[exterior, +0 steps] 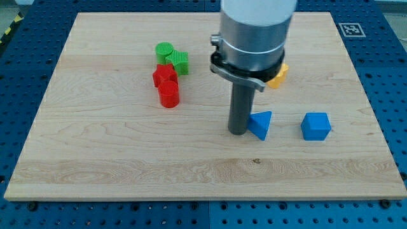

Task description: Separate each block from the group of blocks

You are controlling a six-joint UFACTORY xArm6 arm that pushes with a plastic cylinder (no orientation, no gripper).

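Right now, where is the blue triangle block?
The blue triangle block sits right of the view's centre, touching my tip on its left, with the blue cube apart on its right.

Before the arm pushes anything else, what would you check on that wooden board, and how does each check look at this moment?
1. My tip on the board: ok, it sits just left of the blue triangular block.
2. Blue cube apart from others: ok, with a gap to the triangular block.
3. Green blocks and red blocks separated: not ok, all bunched touching at the view's upper left.
4. Yellow block position: cannot tell fully, the arm hides most of it.
5. Blocks near edges: ok, none close.
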